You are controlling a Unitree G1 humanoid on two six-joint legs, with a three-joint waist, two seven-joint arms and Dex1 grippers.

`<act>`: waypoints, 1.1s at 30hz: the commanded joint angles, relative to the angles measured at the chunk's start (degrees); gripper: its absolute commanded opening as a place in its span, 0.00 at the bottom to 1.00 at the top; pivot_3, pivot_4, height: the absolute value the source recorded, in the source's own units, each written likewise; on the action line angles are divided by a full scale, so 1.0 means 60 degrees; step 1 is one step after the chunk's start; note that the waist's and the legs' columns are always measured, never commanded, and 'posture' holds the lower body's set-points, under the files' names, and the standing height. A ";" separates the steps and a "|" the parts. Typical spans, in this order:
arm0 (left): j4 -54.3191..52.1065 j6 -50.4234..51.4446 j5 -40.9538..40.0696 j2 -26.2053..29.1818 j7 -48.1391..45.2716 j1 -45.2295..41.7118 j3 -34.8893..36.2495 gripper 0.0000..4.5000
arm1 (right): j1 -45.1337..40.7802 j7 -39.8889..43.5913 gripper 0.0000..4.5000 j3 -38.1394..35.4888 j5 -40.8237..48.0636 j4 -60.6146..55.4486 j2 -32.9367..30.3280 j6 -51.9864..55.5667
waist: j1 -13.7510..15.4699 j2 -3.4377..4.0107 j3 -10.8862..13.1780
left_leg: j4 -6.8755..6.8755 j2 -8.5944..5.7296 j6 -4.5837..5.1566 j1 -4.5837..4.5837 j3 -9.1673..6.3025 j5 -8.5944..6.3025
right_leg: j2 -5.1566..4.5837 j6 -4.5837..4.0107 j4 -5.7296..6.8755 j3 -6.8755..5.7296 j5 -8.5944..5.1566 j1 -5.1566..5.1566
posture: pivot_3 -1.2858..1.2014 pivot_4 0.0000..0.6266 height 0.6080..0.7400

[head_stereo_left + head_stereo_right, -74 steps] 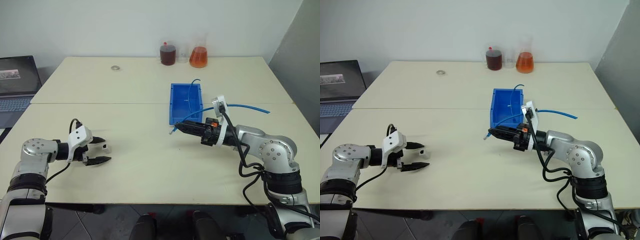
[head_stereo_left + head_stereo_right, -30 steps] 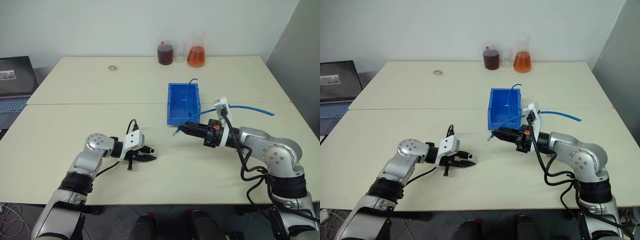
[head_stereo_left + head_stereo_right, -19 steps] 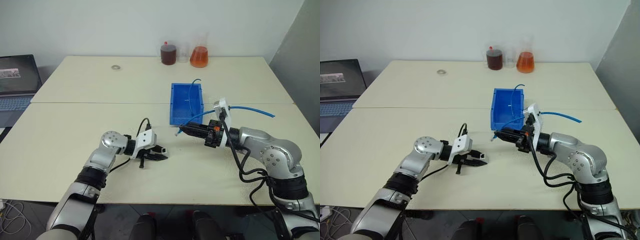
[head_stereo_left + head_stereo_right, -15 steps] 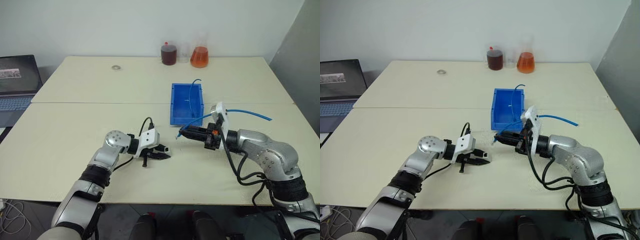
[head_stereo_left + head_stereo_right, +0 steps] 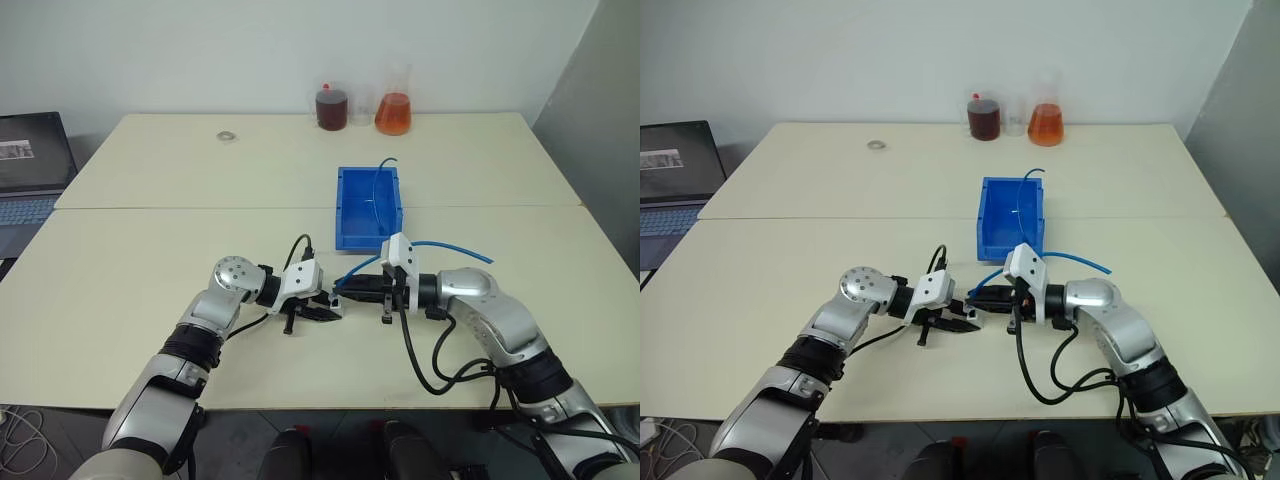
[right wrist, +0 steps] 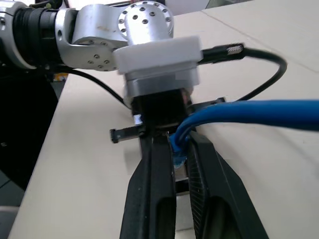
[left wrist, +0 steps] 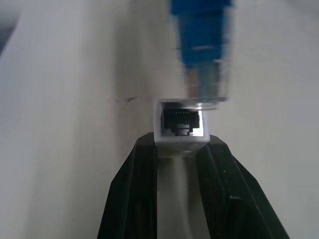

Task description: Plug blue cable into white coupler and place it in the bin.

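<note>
My left claw, clamping the white coupler, and right claw, pinching the blue cable, had closed in; plug hovered just at twelve o'clock of the socket, unseated.

We see a cream desk carrying the bin, two flasks and a small ring.

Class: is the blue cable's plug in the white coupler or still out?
Out. The blue cable's plug sits just outside the white coupler's empty socket.
</note>
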 commanded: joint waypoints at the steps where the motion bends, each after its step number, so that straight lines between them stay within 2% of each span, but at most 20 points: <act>1: 0.0086 0.0142 0.0244 0.0206 -0.0322 0.0152 -0.0348 0.17 | -0.0290 0.0145 0.02 -0.0171 -0.0218 0.0245 0.0218 -0.0529 | -0.0004 0.0000 0.0000 | -0.0001 0.0001 0.0000 0.0000 0.0000 0.0000 | 0.0000 -0.0001 0.0000 0.0000 0.0000 0.0000 | 0.52 0.24 1.00; 8: 0.0096 0.0329 0.0370 0.0344 -0.0234 0.0137 -0.0351 0.17 | -0.0298 0.0510 0.02 0.0003 -0.0775 0.0608 0.0143 -0.1076 | -0.0024 0.0000 0.0000 | -0.0001 0.0003 0.0000 0.0002 0.0000 0.0000 | 0.0002 -0.0002 0.0007 0.0001 0.0000 -0.0002 | 0.52 0.24 1.00; 23: 0.0336 0.0186 0.1050 0.0980 0.0013 -0.0111 -0.0925 0.17 | -0.0289 0.0876 0.02 0.0046 -0.1154 0.0344 0.0159 -0.1012 | -0.0307 -0.0001 0.0000 | -0.0002 0.0012 0.0002 0.0064 0.0005 0.0000 | 0.0027 -0.0011 0.0077 0.0033 -0.0006 0.0002 | 0.52 0.24 1.00; 33: 0.0606 0.0108 0.1162 0.0938 0.0283 -0.0209 -0.1083 0.17 | -0.0192 0.0435 0.02 0.0256 -0.1353 0.0088 0.0531 -0.0727 | -0.0309 -0.0002 -0.0001 | -0.0002 0.0014 0.0004 0.0145 0.0005 0.0000 | 0.0033 0.0031 0.0080 0.0036 -0.0031 0.0082 | 0.52 0.24 1.00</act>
